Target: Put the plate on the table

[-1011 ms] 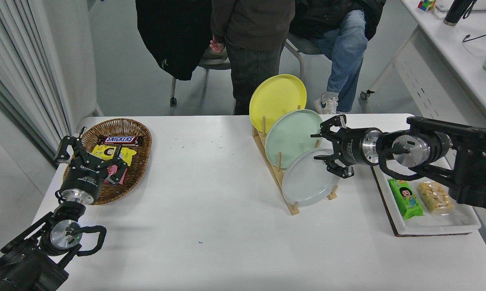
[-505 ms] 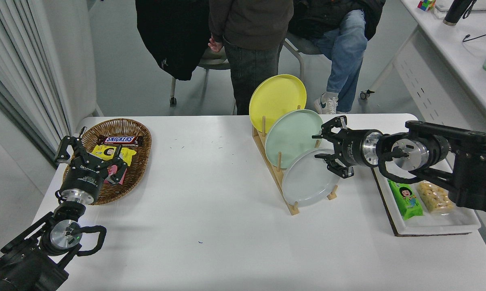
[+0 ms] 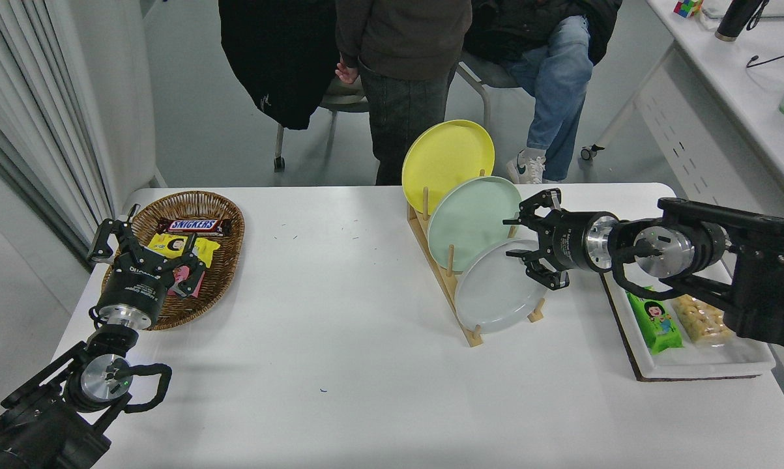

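Head view: you are watching the right gripper (image 3: pixel 535 244) holding almost still where it was a second ago, its fingers about half open and gripping nothing, bracketing the upper right rim of the plate (image 3: pixel 496 296). The plate is standing tilted in the nearest slot of the wooden rack (image 3: pixel 440 273), in front of the mint-green plate (image 3: pixel 470 218) and the yellow plate (image 3: pixel 445 155), unmoved. So you are lining up the grasp, not lifting; the table (image 3: pixel 339 339) is waiting. The left gripper (image 3: pixel 145 251), fingers open, is sitting parked over the wicker basket (image 3: pixel 225 260).
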You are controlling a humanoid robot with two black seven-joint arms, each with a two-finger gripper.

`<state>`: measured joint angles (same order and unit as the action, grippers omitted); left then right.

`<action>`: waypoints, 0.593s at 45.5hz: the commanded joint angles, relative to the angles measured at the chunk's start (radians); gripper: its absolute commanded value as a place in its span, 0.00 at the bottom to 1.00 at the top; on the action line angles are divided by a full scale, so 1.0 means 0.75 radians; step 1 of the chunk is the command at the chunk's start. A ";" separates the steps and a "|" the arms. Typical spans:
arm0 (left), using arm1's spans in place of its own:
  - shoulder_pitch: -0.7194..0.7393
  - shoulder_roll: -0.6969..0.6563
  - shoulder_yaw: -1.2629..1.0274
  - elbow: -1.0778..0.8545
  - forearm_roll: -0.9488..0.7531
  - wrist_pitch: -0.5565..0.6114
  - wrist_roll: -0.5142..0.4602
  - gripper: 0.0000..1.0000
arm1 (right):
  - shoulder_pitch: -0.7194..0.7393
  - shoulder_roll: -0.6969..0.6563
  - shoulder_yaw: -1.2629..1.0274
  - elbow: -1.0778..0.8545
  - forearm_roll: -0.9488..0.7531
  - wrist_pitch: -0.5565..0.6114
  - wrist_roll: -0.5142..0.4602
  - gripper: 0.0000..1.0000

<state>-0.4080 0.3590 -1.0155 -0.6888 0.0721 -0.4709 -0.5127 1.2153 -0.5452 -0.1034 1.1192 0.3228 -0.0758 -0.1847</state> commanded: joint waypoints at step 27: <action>0.000 0.000 0.000 0.000 0.000 0.000 0.000 0.98 | -0.031 -0.042 0.064 0.019 0.065 0.005 -0.007 0.33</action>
<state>-0.4080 0.3589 -1.0155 -0.6888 0.0721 -0.4709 -0.5119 1.1985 -0.5759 -0.0744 1.1326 0.3671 -0.0726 -0.1900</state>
